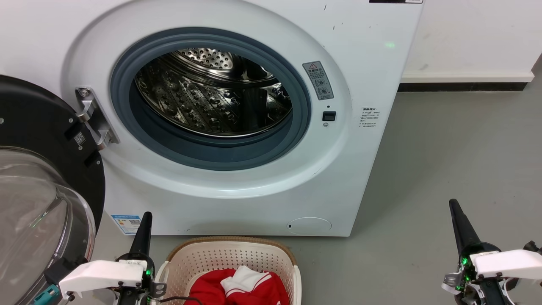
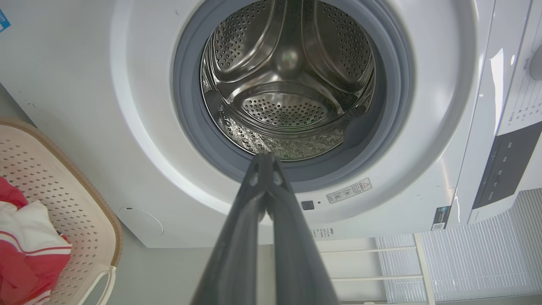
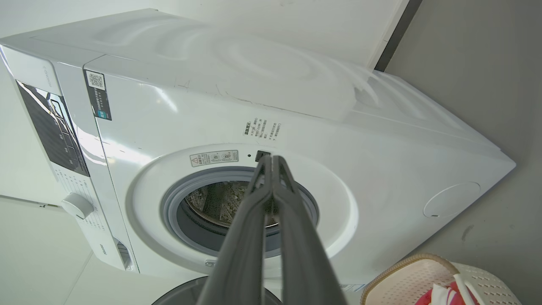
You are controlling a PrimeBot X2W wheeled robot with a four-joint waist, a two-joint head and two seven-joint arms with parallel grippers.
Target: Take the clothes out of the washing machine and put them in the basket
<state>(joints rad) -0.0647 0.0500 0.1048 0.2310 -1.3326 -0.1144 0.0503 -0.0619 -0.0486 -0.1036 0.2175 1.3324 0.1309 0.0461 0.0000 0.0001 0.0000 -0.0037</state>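
Head view: I've got the washing machine (image 1: 237,199) with its door (image 1: 42,118) swung open. The basket (image 1: 230,254) sits right in front of the machine, with the red clothes (image 1: 250,290) lying in it. The left gripper (image 1: 146,216) and right gripper (image 1: 454,205) sit low in front of the machine, not touching it.

Left wrist view: the fingers are pressed together, aimed at the machine's steel drum (image 2: 288,84).

Right wrist view: the fingers are pressed together too, pointing at the machine's front.
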